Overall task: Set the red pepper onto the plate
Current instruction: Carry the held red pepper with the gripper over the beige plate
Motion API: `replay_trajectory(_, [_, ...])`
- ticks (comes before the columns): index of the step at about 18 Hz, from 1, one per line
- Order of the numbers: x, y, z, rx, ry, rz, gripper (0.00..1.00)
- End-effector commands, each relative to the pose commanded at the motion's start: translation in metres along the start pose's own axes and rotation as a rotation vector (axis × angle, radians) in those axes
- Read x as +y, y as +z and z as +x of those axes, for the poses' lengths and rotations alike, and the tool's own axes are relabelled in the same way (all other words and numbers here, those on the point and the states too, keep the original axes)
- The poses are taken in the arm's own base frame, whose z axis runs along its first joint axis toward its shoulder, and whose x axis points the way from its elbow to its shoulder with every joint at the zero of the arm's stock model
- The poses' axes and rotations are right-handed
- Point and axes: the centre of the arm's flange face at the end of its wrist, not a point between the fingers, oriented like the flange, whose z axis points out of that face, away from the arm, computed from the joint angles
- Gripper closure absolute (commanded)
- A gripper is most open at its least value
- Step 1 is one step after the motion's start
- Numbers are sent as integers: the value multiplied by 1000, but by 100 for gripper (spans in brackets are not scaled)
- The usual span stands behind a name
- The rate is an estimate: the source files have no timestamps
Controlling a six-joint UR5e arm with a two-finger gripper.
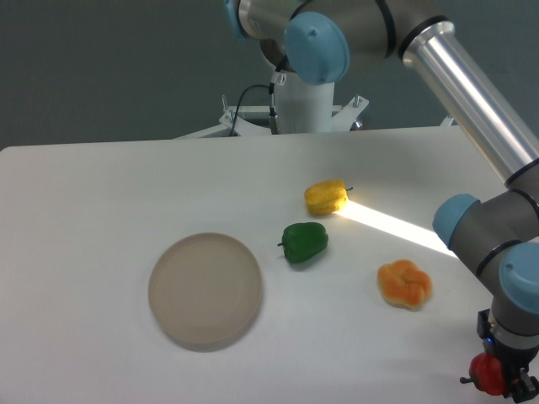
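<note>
Currently gripping the red pepper (486, 374) at the near right corner of the surface (101, 194), with the gripper (504, 383) closed around it, partly cut off by the picture's lower edge; whether lifting clear of the surface or resting on it, cannot tell. Probably sitting at the pick-up step, carrying not yet under way, judging by how far the pepper is from its goal. Waiting well apart to the left: the plate (205, 290), lying flat and bare toward the near middle-left of the surface.

Next, likely calling for a lift high enough to clear everything, then a long sweep leftward along the near edge toward the plate, keeping low traffic over the orange pepper (405, 284), which is lying just up-left of the gripper and nearest to the route. Passing in front of it, rather than over it, looking the safer line. Then lowering over the plate's centre and releasing.

Counting up: one red pepper, one orange pepper, one green pepper (304, 241) beside the plate's far right rim, one yellow pepper (326, 197) beyond the green, one plate, one gripper.
</note>
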Motion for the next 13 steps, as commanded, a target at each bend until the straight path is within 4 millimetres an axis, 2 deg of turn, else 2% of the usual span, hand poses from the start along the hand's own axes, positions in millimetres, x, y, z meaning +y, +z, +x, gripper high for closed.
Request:
replay_trajectory(5, [-10,-2,0,1,6,3,44])
replay_trajectory(8, [-43,-24,4,24,37,15,44])
replay_trajectory(11, [-53,-35,15,47,29,24,44])
replay_trajectory(13, [-78,-45,21,52,51,33,44])
